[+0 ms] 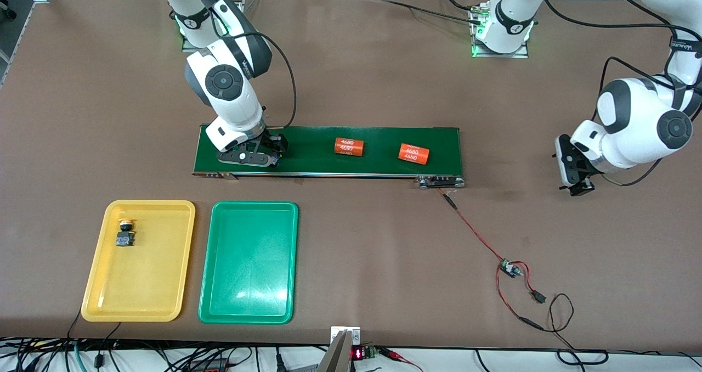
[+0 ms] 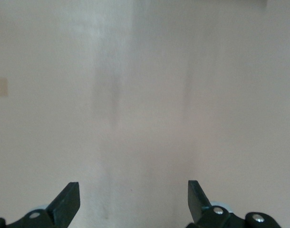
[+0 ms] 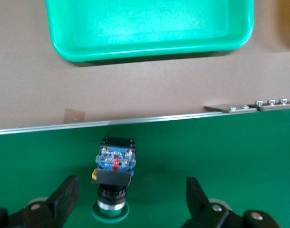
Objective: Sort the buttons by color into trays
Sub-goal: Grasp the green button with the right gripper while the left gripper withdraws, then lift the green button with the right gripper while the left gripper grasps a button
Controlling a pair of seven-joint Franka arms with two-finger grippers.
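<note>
A green-capped button lies on its side on the dark-green belt, between the open fingers of my right gripper, which touch nothing. In the front view that gripper hangs low over the belt's end toward the right arm and hides the button. A yellow-capped button lies in the yellow tray. The green tray beside it holds nothing. My left gripper moves open over bare table at the left arm's end, empty in its wrist view.
Two orange cylinders marked "4680" lie on the conveyor belt. Red and black wires with a small circuit board trail from the belt's end toward the front camera. Both trays sit nearer the front camera than the belt.
</note>
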